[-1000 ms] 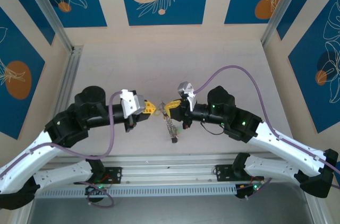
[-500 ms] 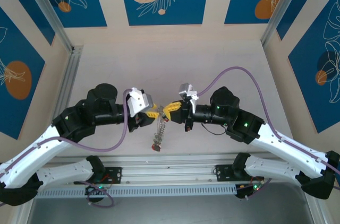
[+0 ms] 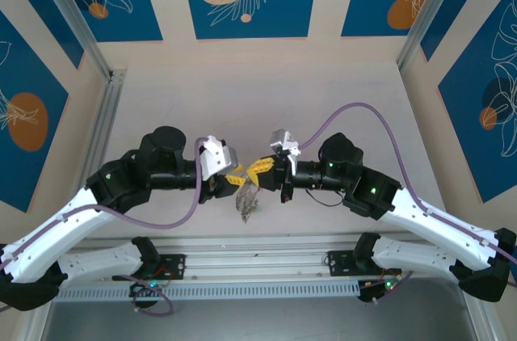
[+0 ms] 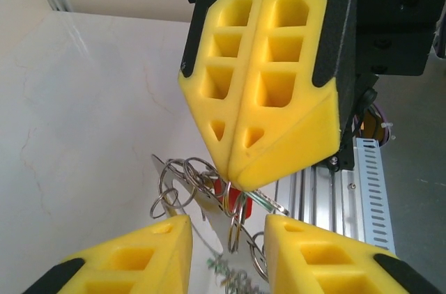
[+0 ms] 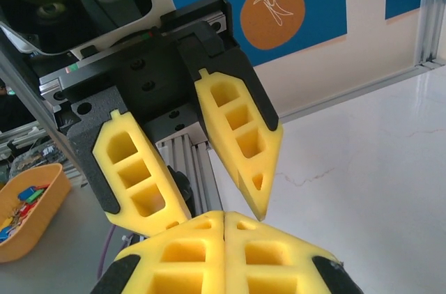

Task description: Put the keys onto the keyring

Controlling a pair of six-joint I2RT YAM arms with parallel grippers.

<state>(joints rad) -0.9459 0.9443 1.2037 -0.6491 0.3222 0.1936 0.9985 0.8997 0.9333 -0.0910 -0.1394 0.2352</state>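
The keyring [image 4: 171, 184] was in the air between the two grippers, above the near part of the pale table [image 4: 83, 99]. In the top view it hung down as a small grey bunch, just under the place where the yellow fingers met. From the left wrist camera I saw several thin metal loops crowded together, with the keys [image 4: 269, 201] among them: one silvery blade pointing to the side and one small red head. How many keys there were I could not tell.

The right gripper [image 4: 240, 181] had its jaws pressed fully together, and its pointed tip pinched the bunch at the top, so the keyring hung from it.

The left gripper [image 3: 235, 180] faced it from the other side. Its jaws were a little apart and held nothing; one finger was on each side of the hanging loops, close to them, but I could not tell if they touched.

An orange bin [image 5: 38, 235] with small coloured pieces stood low beside the table.
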